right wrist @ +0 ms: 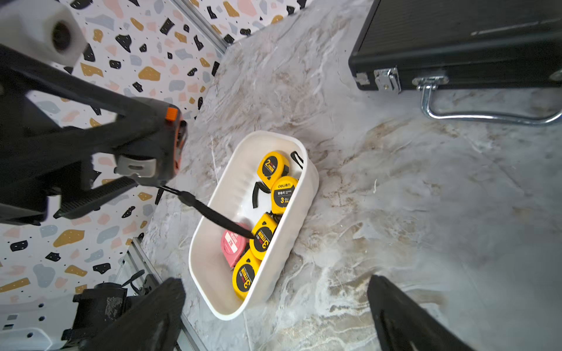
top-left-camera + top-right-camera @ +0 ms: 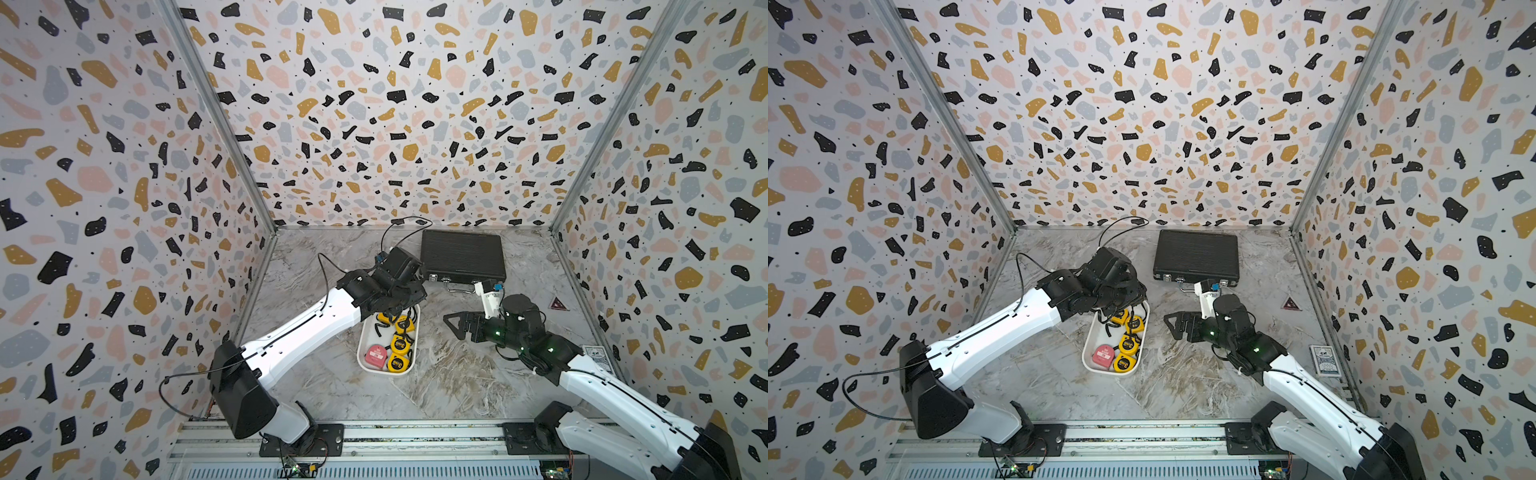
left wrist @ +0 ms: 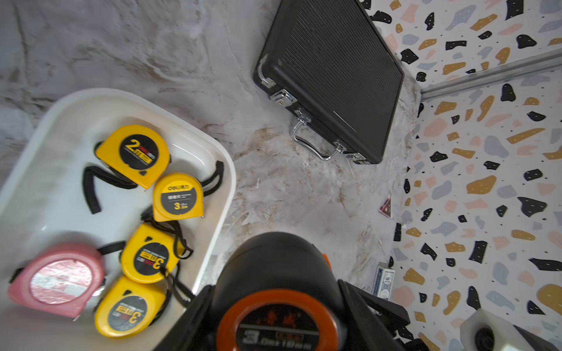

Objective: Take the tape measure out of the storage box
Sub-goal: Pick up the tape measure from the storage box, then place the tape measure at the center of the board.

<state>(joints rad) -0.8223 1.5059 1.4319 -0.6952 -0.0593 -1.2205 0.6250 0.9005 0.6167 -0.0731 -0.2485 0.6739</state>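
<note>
Black-and-orange plastic tape measure (image 1: 165,142) hangs over the white plastic storage box (image 1: 310,182), pinched in the left end effector (image 3: 277,313). It looks hard, smooth and heavy-ish: hold its body, not the floppy strap (image 1: 213,214). The right end effector (image 2: 451,328) is spread.

Table (image 2: 457,374): grey-white marbled top with brown veining. Four items rest directly on it.
- Storage box (image 2: 368,338): white, shallow, rounded corners. Left of centre, long side running roughly from near edge toward far edge.
- Black ribbed briefcase (image 2: 462,255): lying flat by the far edge, metal handle facing the near edge.
- Small red triangle (image 2: 558,304): near the right edge.
- Blue card pack (image 2: 1324,360): at the right edge, nearer than the triangle.

The four stand apart from one another.
</note>
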